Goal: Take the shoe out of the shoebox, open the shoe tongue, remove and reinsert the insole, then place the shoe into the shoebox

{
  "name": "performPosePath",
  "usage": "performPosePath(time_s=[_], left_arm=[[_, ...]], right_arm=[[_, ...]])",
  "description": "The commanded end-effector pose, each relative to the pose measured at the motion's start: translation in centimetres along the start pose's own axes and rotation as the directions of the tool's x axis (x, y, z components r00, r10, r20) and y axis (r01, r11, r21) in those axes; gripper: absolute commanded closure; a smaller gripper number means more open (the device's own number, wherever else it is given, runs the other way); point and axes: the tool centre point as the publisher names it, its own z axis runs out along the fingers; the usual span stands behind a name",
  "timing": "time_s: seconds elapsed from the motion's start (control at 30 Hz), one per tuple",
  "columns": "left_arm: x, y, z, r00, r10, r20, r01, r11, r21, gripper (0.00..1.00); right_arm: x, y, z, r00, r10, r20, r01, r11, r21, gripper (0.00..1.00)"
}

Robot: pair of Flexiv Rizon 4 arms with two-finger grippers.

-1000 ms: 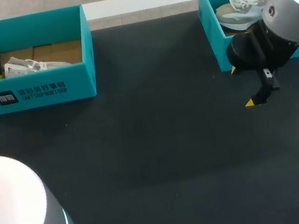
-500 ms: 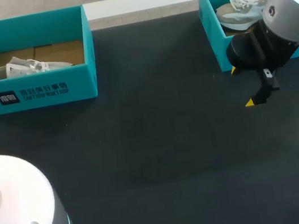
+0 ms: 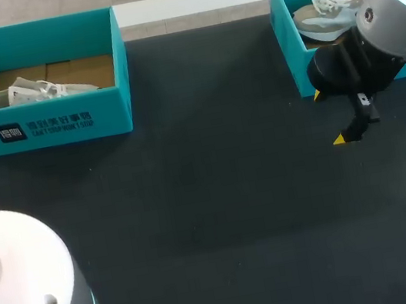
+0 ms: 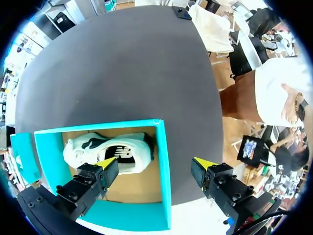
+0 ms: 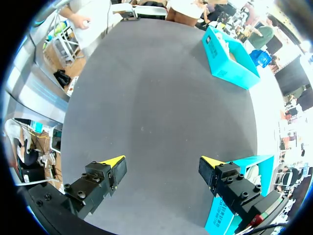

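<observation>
The left shoe (image 3: 29, 92) lies in the left box (image 3: 50, 124) at the upper left of the frame. Its long axis runs along the box's length, toe toward frame right and heel by the left end wall. It appears to rest on its sole, and the box's near wall hides its lower edge. The left gripper (image 4: 154, 167) hangs over that end of the box, jaws spread wide and holding nothing, with one finger over the shoe and the other outside the end wall. In the head view only one of its fingers shows, cut off at the upper-left corner. The right shoe (image 3: 328, 12) sits in the right box (image 3: 293, 59) at the upper right, toe toward frame left. The right arm (image 3: 396, 2) covers its rear part and much of the box. The right gripper (image 3: 329, 117), wide open with nothing in it, hangs over the table (image 3: 218, 196) just in front of that box. A broad stretch of dark table runs between the boxes and down to the lower edge. The left arm (image 3: 22, 284) bounds it at the lower-left corner and the right arm's base at the lower right.
</observation>
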Motion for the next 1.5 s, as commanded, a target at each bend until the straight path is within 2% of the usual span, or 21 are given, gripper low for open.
performPosePath(time_s=[0.03, 0.23, 0.7, 0.73, 0.77, 0.83, 0.87, 0.93, 1.0, 1.03, 1.07, 1.5], left_arm=[[-0.2, -0.5, -1.1, 1.000, -0.002, 0.004, 0.002, 1.000, -0.015, 0.00], [-0.9, -0.9, -2.8, 0.997, -0.075, 0.014, 0.075, 0.997, -0.013, 0.00], [-0.9, -0.9, -2.8, 0.997, -0.075, 0.014, 0.075, 0.997, -0.013, 0.00], [-1.3, -1.1, -3.3, 0.994, -0.107, 0.020, 0.108, 0.992, -0.061, 0.00], [-1.6, -1.3, -3.9, 0.982, -0.174, 0.069, 0.175, 0.984, -0.013, 0.00], [-2.2, -1.7, -4.6, 0.917, -0.382, 0.112, 0.378, 0.924, 0.057, 0.00], [-2.5, -2.2, -4.7, 0.895, -0.433, 0.111, 0.430, 0.901, 0.051, 0.00], [-2.7, -2.5, -4.6, 0.738, -0.664, 0.121, 0.650, 0.748, 0.133, 0.00], [-2.8, -3.0, -4.2, 0.571, -0.806, 0.155, 0.792, 0.591, 0.156, 0.00], [-3.0, -3.3, -3.9, 0.537, -0.829, 0.158, 0.814, 0.558, 0.162, 0.00], [-3.2, -3.6, -3.7, 0.459, -0.868, 0.191, 0.839, 0.494, 0.227, 0.00], [-3.2, -3.6, -3.7, 0.459, -0.868, 0.191, 0.839, 0.494, 0.227, 0.00]], right_arm=[[0.0, 0.1, 0.1, 1.000, 0.000, 0.000, 0.000, 1.000, 0.002, 0.00], [0.0, 0.1, 0.1, 1.000, 0.000, 0.000, 0.000, 1.000, 0.002, 0.00], [0.0, 0.1, 0.1, 1.000, 0.000, 0.000, 0.000, 1.000, 0.002, 0.00], [0.0, 0.1, 0.1, 1.000, 0.000, 0.000, 0.000, 1.000, 0.002, 0.00], [0.0, 0.1, 0.1, 1.000, 0.000, 0.000, 0.000, 1.000, 0.002, 0.00], [0.0, 0.1, 0.1, 1.000, 0.000, 0.000, 0.000, 1.000, 0.002, 0.00], [0.0, 0.1, 0.1, 1.000, 0.000, 0.000, 0.000, 1.000, 0.002, 0.00], [0.0, 0.1, 0.1, 1.000, 0.000, 0.000, 0.000, 1.000, 0.002, 0.00], [0.0, 0.1, 0.1, 1.000, 0.000, 0.000, 0.000, 1.000, 0.002, 0.00], [0.0, 0.1, 0.1, 1.000, 0.000, 0.000, 0.000, 1.000, 0.002, 0.00], [0.0, 0.1, 0.1, 1.000, 0.000, 0.000, 0.000, 1.000, 0.002, 0.00], [0.0, 0.1, 0.1, 1.000, 0.000, 0.000, 0.000, 1.000, 0.002, 0.00]])
